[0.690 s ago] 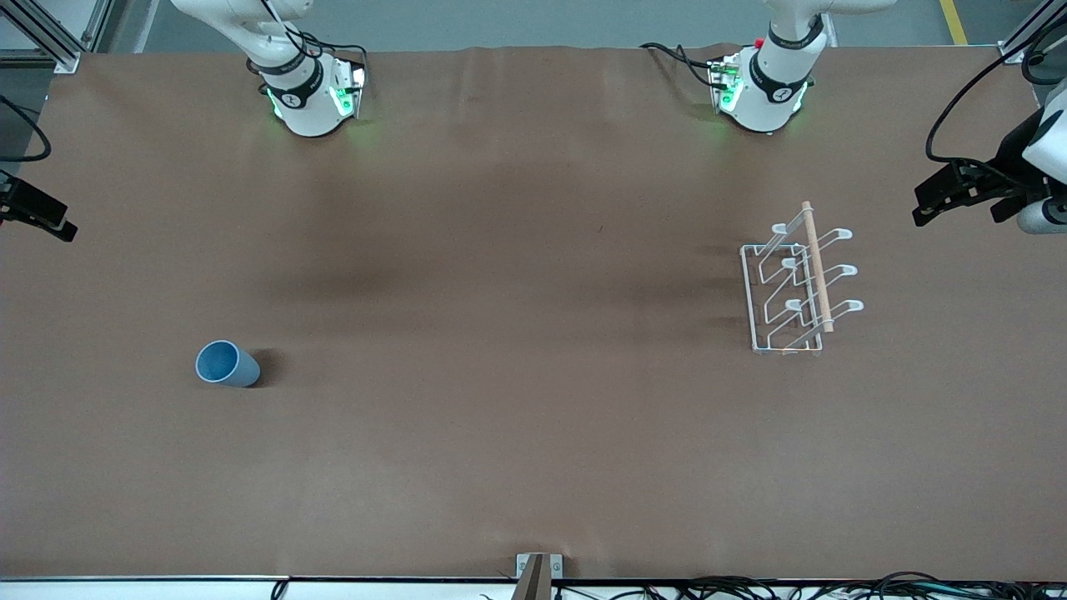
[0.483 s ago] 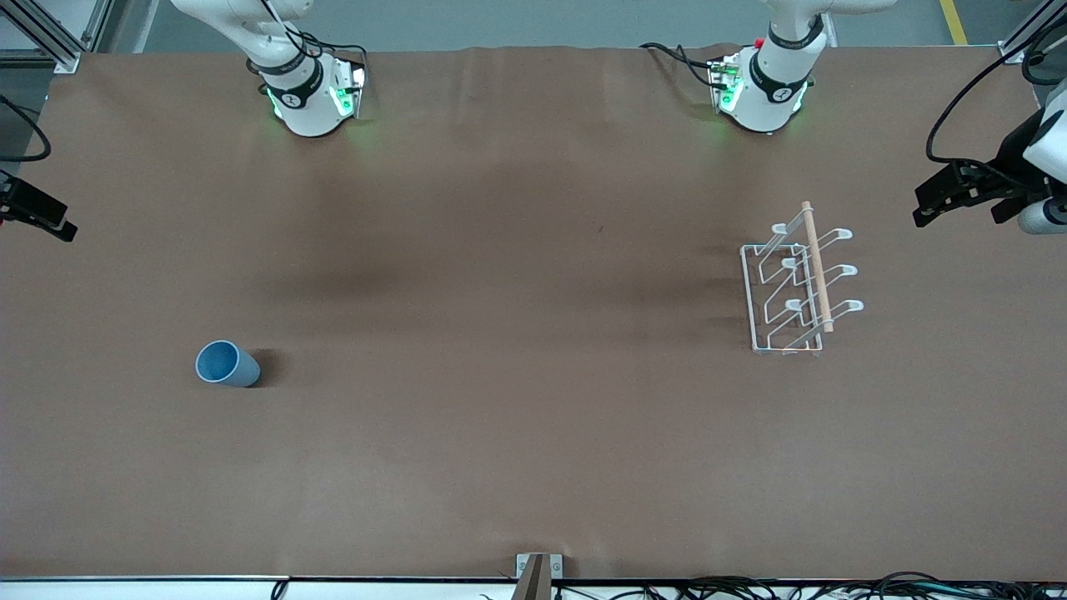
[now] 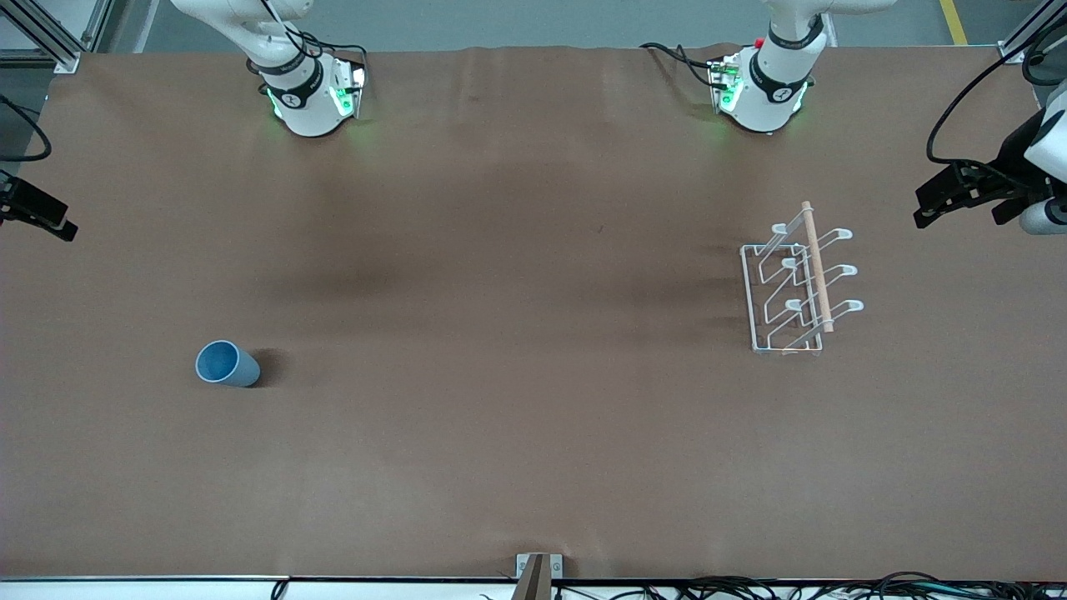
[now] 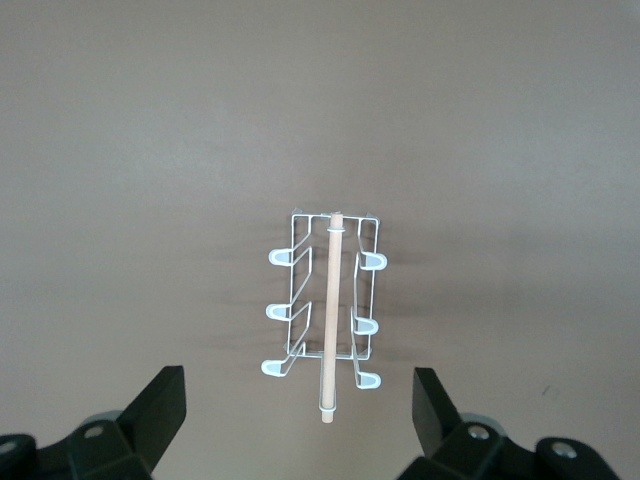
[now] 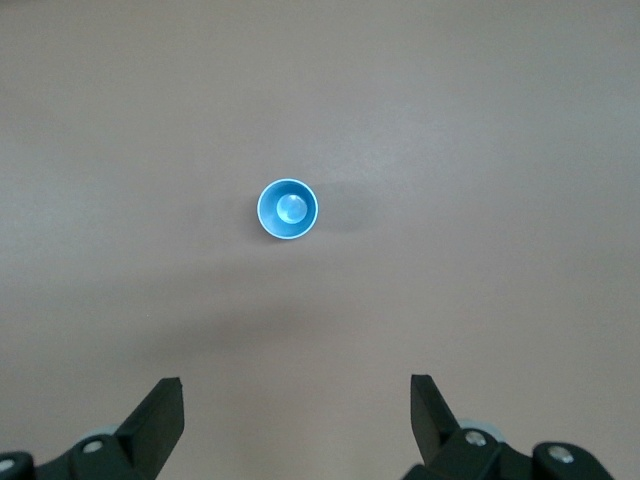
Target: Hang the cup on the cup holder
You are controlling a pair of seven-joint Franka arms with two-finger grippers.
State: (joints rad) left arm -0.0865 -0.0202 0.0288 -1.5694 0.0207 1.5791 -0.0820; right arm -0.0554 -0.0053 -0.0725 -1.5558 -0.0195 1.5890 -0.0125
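The light-blue cup (image 3: 225, 364) stands upright, mouth up, on the brown table toward the right arm's end; the right wrist view shows it (image 5: 288, 210) from above. The white wire cup holder (image 3: 796, 287) with its wooden rod stands toward the left arm's end; the left wrist view shows it (image 4: 327, 318) from above. My left gripper (image 4: 300, 420) is open and empty, high over the table beside the holder, and shows at the front view's edge (image 3: 938, 204). My right gripper (image 5: 297, 420) is open and empty, high above the cup, at the other edge (image 3: 42, 218).
The brown table cover (image 3: 517, 333) is bare between the cup and the holder. A small metal bracket (image 3: 538, 571) sits at the table edge nearest the front camera. Cables (image 3: 750, 587) lie along that edge.
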